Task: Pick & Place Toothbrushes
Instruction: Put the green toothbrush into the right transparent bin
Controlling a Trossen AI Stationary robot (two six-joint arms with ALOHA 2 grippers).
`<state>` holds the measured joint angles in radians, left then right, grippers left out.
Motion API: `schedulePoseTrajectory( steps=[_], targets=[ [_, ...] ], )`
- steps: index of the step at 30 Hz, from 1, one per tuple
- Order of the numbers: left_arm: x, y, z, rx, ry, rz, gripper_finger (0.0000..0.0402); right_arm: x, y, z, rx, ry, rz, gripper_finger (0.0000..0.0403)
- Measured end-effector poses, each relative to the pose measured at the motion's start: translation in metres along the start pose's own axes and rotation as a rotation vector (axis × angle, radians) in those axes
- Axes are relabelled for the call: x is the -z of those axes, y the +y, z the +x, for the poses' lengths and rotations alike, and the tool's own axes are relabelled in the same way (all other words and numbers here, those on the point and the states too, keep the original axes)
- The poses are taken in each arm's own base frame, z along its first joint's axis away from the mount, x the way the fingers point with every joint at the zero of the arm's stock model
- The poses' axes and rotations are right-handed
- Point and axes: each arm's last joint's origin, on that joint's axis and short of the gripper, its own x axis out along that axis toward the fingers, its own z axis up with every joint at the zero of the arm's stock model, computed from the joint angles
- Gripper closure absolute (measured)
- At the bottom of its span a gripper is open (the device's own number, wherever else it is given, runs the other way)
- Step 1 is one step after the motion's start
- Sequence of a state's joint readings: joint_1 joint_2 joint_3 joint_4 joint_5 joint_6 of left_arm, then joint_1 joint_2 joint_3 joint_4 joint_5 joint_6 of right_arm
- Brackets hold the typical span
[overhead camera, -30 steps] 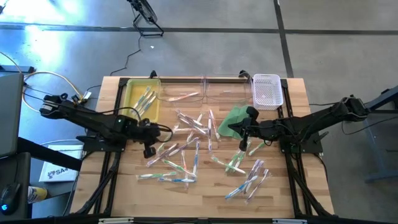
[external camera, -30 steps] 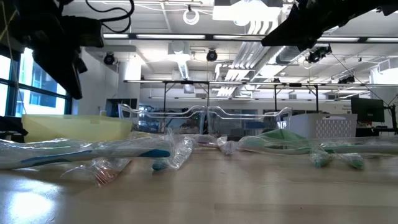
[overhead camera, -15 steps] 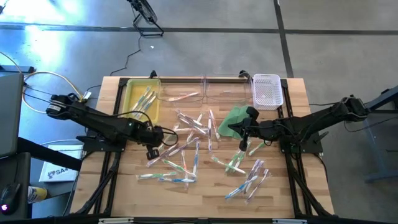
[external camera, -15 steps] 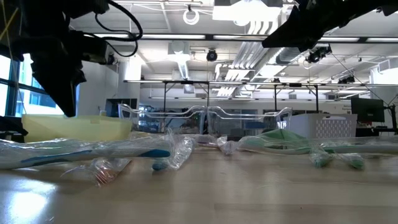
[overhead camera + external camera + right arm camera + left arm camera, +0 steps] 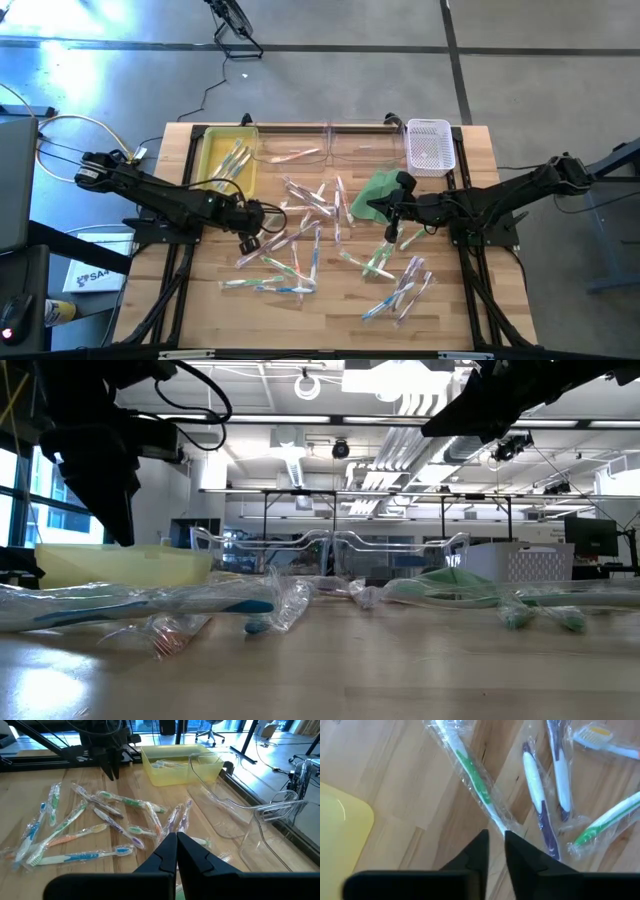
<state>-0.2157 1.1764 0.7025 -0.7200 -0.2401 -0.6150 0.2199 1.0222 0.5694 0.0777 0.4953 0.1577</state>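
Many toothbrushes (image 5: pixel 300 235) scattered mid-table | left gripper (image 5: pixel 494 839) slightly parted over green one (image 5: pixel 472 775), nothing held | right gripper (image 5: pixel 176 842) together, 3 o'clock | light, probably slippery wrappers; grasp mid-handle

Only print I can make out: "SA" on a white sheet (image 5: pixel 92 273) on the floor by my left side, rest cut off. Nothing legible on wrappers or bins.

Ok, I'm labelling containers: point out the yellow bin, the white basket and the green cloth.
yellow bin (image 5: pixel 213 152), high view, bare floor by its left wall
white basket (image 5: pixel 430 147), high view, mesh floor
green cloth (image 5: pixel 376 189), high view, its middle
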Motion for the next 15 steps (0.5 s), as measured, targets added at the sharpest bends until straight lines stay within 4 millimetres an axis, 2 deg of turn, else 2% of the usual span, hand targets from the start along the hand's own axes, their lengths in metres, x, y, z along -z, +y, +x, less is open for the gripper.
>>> schedulePoseTrajectory(
  steps=[7, 15],
  targets=[
    [-0.0035, -0.0018, -0.0001, 0.008, -0.043, -0.032, 0.0256, 0.0002, 0.0, 0.0, 0.0, 0.001, -0.001, 0.04],
    [-0.0044, -0.0013, 0.0012, -0.025, -0.065, -0.09, 0.0243, 0.0029, 0.0013, 0.0032, 0.003, 0.018, -0.01, 0.04]
  ],
)
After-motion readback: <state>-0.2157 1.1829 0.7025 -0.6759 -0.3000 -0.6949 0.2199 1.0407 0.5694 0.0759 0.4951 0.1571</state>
